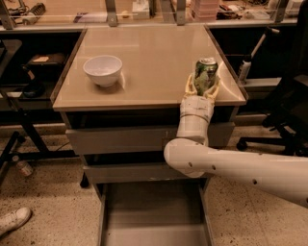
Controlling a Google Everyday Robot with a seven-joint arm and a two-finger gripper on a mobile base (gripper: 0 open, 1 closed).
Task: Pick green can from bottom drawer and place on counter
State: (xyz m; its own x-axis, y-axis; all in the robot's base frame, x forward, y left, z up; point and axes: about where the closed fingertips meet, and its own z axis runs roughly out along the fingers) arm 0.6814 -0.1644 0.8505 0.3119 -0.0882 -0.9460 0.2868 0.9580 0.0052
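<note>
The green can [206, 73] stands upright at the front right corner of the beige counter [149, 57]. My gripper [202, 82] reaches up from below the counter's front edge, with one pale finger on each side of the can, shut on it. The can's base is at the counter surface; I cannot tell whether it touches. The bottom drawer [154, 211] is pulled open below and its grey tray shows nothing inside. My white arm runs from the lower right across the drawer fronts.
A white bowl [102, 69] sits on the counter's left side. Two shallower grey drawers [120, 139] are shut above the open one. A black chair [284, 120] stands at the right, a cluttered bench [144, 12] behind, a shoe [14, 220] on the floor at left.
</note>
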